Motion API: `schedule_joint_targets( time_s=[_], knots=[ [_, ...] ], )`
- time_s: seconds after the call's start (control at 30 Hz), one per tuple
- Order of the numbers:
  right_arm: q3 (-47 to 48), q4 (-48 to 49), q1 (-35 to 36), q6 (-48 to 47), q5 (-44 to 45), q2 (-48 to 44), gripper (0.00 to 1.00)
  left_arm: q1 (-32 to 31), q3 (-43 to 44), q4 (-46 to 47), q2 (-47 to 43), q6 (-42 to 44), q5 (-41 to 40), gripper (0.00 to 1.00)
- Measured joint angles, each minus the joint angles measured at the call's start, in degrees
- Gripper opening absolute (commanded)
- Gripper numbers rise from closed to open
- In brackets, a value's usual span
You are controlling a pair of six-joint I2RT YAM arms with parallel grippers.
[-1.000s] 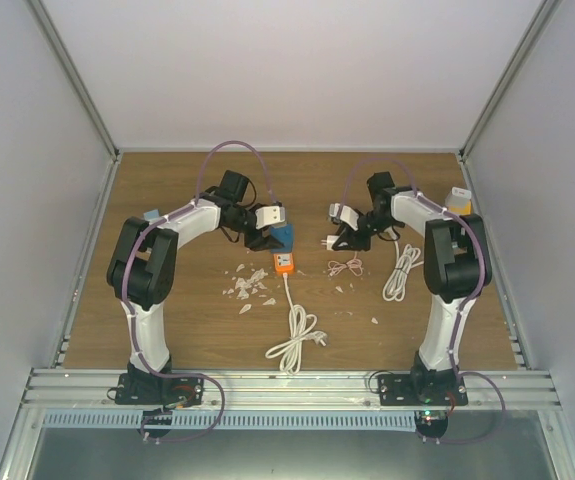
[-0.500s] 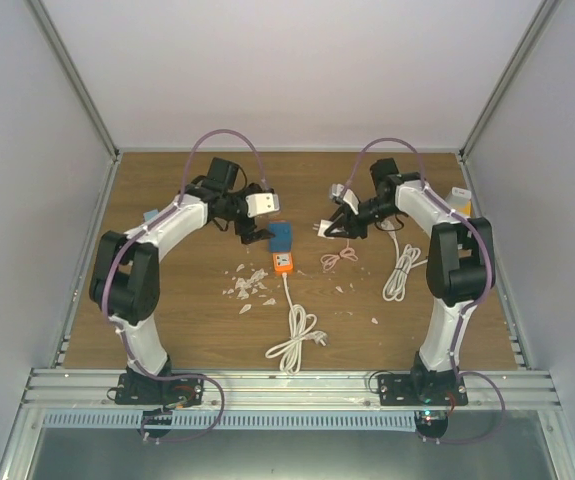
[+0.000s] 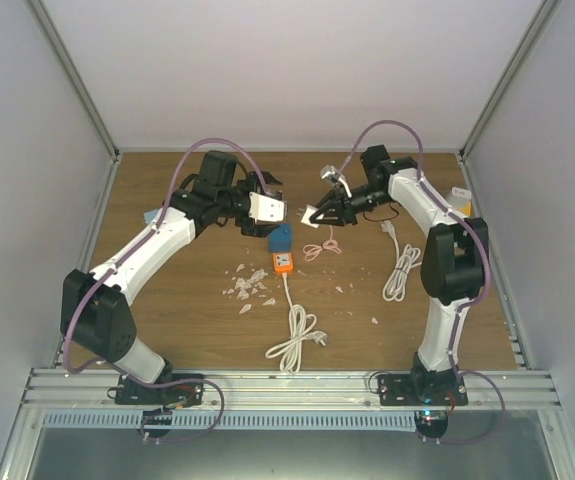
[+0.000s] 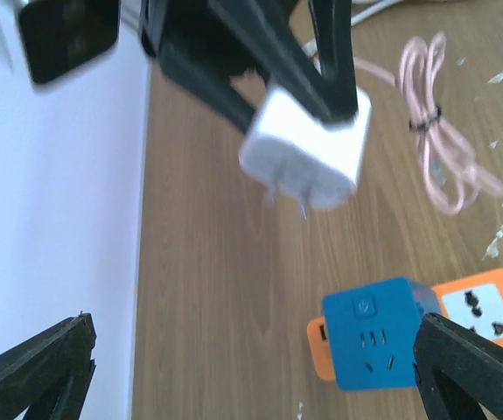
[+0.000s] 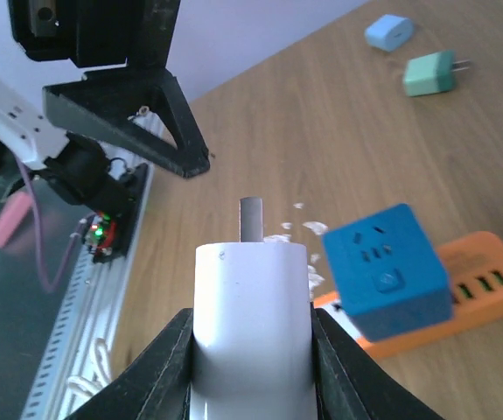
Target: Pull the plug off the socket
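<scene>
The white plug (image 5: 251,289) is clamped between the fingers of my right gripper (image 5: 251,346), its bare prong pointing away and free in the air. In the top view the right gripper (image 3: 317,213) holds the plug (image 3: 309,216) above the table, up and to the right of the blue cube socket (image 3: 280,237). The socket (image 4: 378,332) rests on the end of the orange power strip (image 4: 487,302), with its holes empty. My left gripper (image 3: 272,208) hovers above it, open wide with nothing between its fingers (image 4: 32,372). A pink cable (image 3: 322,248) trails from the plug.
White cord coils lie at the front centre (image 3: 295,340) and on the right (image 3: 402,270). White scraps (image 3: 247,285) litter the wood left of the strip. A light blue adapter (image 5: 387,31) and a green adapter (image 5: 433,74) lie further off. Enclosure walls stand on three sides.
My left gripper opened, let go of the blue socket and rose back from it. My right gripper carried the plug up and toward the back left, pulling the pink cable along.
</scene>
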Motion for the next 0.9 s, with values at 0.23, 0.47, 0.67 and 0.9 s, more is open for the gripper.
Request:
schedule_joint_targets(
  time_s=[0.23, 0.47, 0.67, 0.9],
  knots=[
    [0.9, -2.6, 5.8, 2.1, -3.2, 1.0, 0.01, -6.7, 2.2, -3.8, 0.0, 3.0, -1.2, 0.88],
    [3.0, -5.4, 8.4, 2.3, -5.9, 2.1, 0.01, -10.9, 0.6, -6.3, -0.5, 5.7, -5.1, 0.71],
    [3.1, -7.7, 8.9, 1.1, -7.4, 3.3, 0.01, -11.0, -0.9, -6.1, -1.5, 5.9, -7.5, 0.47],
    [3.1, -10.5, 9.0, -1.4, -8.9, 4.5, 0.28, -11.2, -1.9, -6.2, -2.2, 6.1, -8.7, 0.27]
  ],
)
